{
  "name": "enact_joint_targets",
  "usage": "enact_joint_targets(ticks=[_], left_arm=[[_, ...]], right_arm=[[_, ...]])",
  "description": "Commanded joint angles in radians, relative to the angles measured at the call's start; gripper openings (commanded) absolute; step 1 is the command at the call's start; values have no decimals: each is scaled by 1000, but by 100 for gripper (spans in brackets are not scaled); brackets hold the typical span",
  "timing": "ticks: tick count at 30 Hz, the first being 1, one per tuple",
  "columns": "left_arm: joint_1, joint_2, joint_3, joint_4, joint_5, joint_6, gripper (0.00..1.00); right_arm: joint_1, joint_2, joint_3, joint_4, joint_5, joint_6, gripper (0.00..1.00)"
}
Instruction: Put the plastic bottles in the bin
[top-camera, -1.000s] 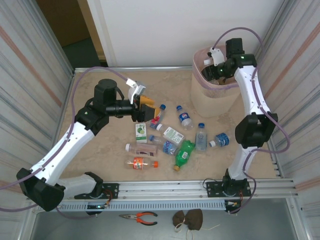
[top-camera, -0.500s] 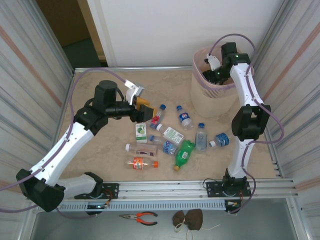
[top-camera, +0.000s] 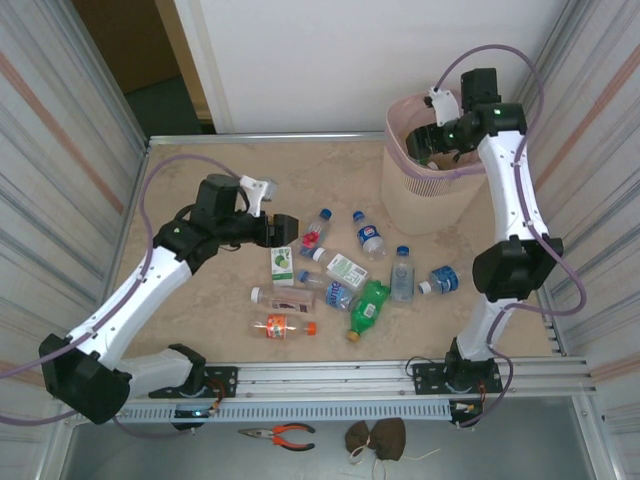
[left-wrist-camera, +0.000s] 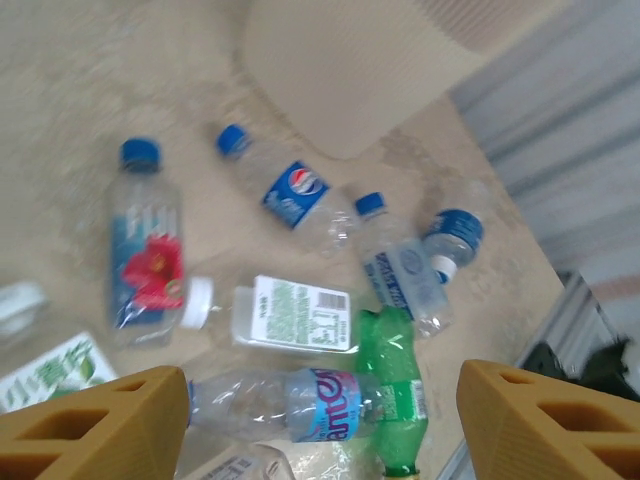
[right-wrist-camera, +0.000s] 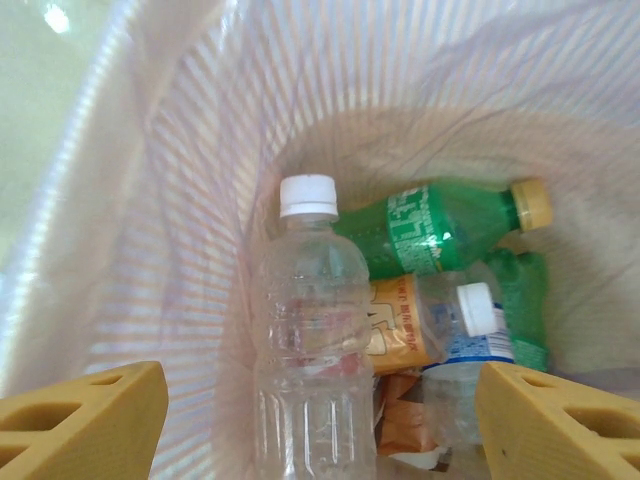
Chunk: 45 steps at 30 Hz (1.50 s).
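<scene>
bin (top-camera: 430, 195) at 1 o'clock of table (top-camera: 200, 180), pink liner on rim. right gripper (top-camera: 432, 140) over its mouth, fingers spread wide, empty, so drop looks done. clear bottle (right-wrist-camera: 310, 330) and green bottle (right-wrist-camera: 440, 225) lie inside. left gripper (top-camera: 283, 230) at 9 o'clock of loose bottles (top-camera: 345, 268), fingers wide apart, nothing held. my guess for next move: left lowers onto one bottle, closes, carries it to bin. bin bottom partly hidden, left wrist view blurry, labels hard to read.

Beige marbled surface (top-camera: 330, 165) carries the plastic bottles (top-camera: 368, 306) lying scattered near its middle and the bin (top-camera: 420, 205) standing at far right
</scene>
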Motion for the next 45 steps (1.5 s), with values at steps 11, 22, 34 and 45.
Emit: enact_joint_targets(ticks=[11, 22, 34, 45], left_arm=[[170, -73, -336, -57, -189, -688, 70], [201, 23, -468, -58, -98, -915, 70], [200, 111, -508, 90, 34, -989, 63], [192, 121, -513, 105, 43, -1021, 55]], right_arm=[[-7, -346, -197, 214, 46, 104, 82], [-5, -455, -339, 280, 10, 146, 82], [8, -471, -366, 286, 14, 148, 82], [15, -469, -368, 285, 9, 143, 81]])
